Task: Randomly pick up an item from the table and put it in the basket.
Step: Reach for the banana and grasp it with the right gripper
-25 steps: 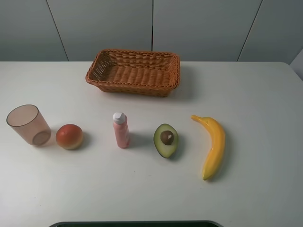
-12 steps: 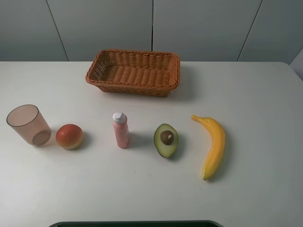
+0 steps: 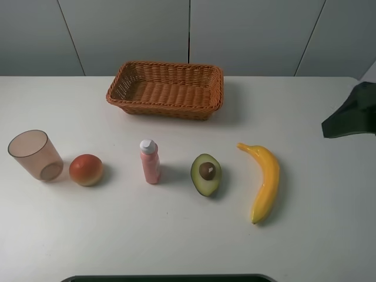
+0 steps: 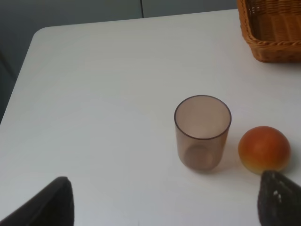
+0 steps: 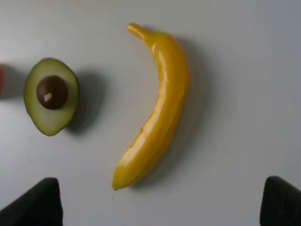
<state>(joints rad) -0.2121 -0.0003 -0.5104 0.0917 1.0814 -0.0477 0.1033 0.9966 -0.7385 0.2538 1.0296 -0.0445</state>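
Currently: long curved yellow banana (image 5: 157, 108) flat on white tabletop (image 3: 329, 223), front-right of brown woven wicker basket (image 3: 164, 108), outside it. Right gripper (image 5: 162, 205) overhead, jaws wide, empty, presumably lining up grasp. Left gripper (image 4: 167, 197) wide, empty.

one basket (image 3: 165, 109), one banana (image 3: 265, 182), one avocado half (image 3: 205, 174), one cup (image 3: 35, 155), one bottle (image 3: 150, 163), one fruit (image 3: 86, 170)
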